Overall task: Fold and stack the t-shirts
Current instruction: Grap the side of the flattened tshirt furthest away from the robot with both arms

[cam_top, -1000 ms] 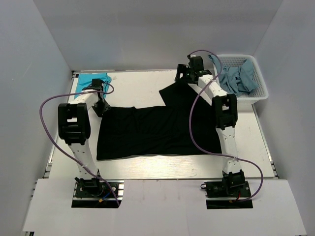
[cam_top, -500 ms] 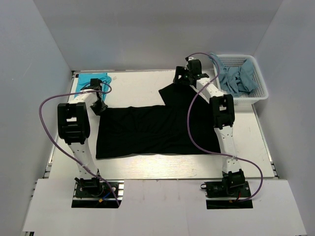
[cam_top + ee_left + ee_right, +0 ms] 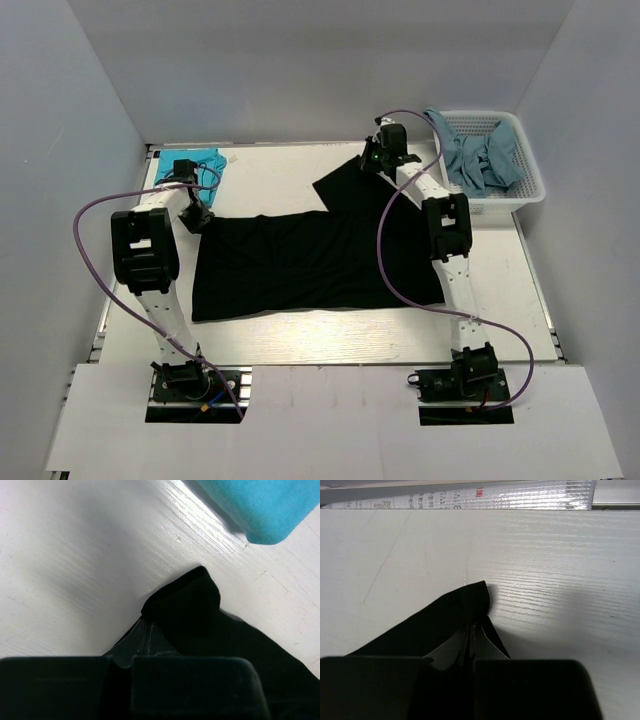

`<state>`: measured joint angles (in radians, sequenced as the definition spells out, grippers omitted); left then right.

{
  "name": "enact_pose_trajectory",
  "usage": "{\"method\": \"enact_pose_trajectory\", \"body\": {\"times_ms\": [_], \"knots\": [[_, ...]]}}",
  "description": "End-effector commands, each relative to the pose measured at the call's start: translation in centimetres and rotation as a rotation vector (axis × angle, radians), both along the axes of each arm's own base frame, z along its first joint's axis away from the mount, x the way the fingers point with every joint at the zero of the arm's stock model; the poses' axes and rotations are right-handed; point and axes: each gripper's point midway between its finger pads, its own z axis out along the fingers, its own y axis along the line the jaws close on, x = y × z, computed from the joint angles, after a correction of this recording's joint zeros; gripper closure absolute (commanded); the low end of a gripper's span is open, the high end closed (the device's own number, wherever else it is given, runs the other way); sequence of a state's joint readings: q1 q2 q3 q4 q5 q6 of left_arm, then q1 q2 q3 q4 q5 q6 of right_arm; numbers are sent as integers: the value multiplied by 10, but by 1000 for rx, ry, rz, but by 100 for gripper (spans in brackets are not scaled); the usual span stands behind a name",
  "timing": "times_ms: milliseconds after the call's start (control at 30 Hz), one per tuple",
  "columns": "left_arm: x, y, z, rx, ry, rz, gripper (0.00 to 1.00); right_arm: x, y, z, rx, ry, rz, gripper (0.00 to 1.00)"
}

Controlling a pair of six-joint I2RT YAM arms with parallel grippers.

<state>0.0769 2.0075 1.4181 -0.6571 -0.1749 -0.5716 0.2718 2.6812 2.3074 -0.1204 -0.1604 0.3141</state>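
The large black t-shirt (image 3: 310, 262) lies spread across the middle of the table. My left gripper (image 3: 197, 216) is shut on its far left corner; in the left wrist view the black cloth (image 3: 185, 605) bunches up out of the closed gripper (image 3: 149, 641). My right gripper (image 3: 373, 160) is shut on the shirt's far right corner, where a black fold (image 3: 451, 619) stands pinched in the closed gripper (image 3: 472, 639). A folded teal t-shirt (image 3: 197, 160) lies at the back left, its edge (image 3: 262, 507) close to the left gripper. Greyish-blue t-shirts (image 3: 482, 158) fill the basket.
The white mesh basket (image 3: 528, 192) stands at the back right, just beyond the right arm. Purple cables loop off both arms. A metal rail (image 3: 470, 500) runs along the table's far edge, a short way past the right gripper.
Both grippers have shut on the black shirt's far corners. The right gripper moved a little back and left, pulling its corner along. The left arm shifted slightly left.
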Motion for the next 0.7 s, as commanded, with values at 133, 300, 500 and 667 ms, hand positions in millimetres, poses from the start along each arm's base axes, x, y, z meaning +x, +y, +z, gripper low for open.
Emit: {"method": "enact_pose_trajectory", "body": {"times_ms": [133, 300, 500, 667], "knots": [[12, 0, 15, -17, -44, -19, 100, 3, 1, 45, -39, -137, 21, 100], [9, -1, 39, -13, -95, -19, 100, -14, -28, 92, -174, -249, -5, 100], [-9, -1, 61, -2, -155, -8, 100, -65, -42, 156, -234, -371, 38, 100], [-22, -6, 70, 0, -198, -19, 100, -121, -63, 151, -284, -363, 46, 100]]}}
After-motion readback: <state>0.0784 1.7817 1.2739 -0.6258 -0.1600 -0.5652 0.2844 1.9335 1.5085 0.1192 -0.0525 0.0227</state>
